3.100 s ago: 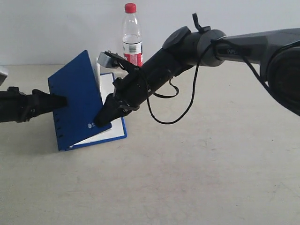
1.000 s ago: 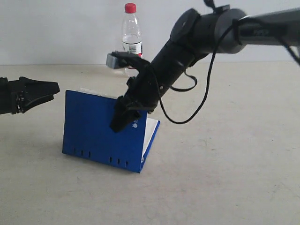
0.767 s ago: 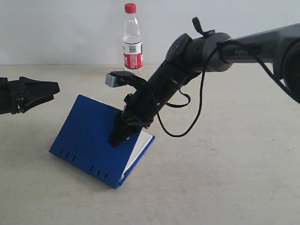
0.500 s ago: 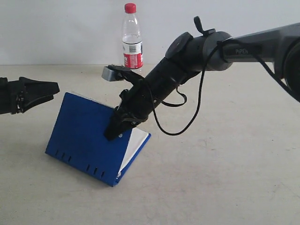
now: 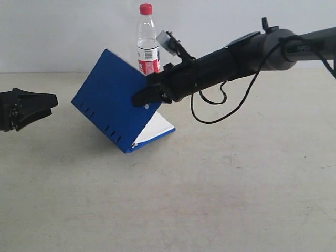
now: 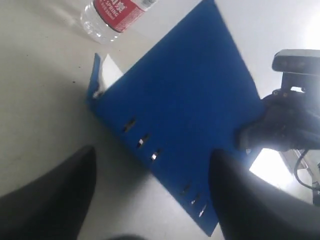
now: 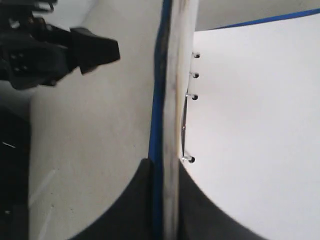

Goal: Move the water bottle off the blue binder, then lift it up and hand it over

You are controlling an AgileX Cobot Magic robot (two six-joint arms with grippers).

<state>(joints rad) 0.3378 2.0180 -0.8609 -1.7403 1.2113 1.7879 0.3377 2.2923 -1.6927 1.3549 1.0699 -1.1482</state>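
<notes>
The water bottle (image 5: 148,39), clear with a red cap, stands upright on the table at the back, behind the blue binder (image 5: 113,97); its label also shows in the left wrist view (image 6: 117,10). The binder is tilted up, part open, white pages (image 5: 155,127) showing below. My right gripper (image 5: 143,98) is shut on the edge of the raised cover and pages (image 7: 165,175). At the far left, my left gripper (image 5: 52,103) stands open and apart from the binder (image 6: 185,105), its dark fingers (image 6: 50,200) holding nothing.
The beige table (image 5: 220,199) ends at a white wall at the back. A loose black cable (image 5: 220,113) hangs under the right arm. The left gripper (image 7: 60,47) shows beyond the binder's edge in the right wrist view.
The right gripper has raised the binder and carried it back toward the bottle, the arm now more level. The left gripper has drawn slightly left. The bottle has stayed put.
</notes>
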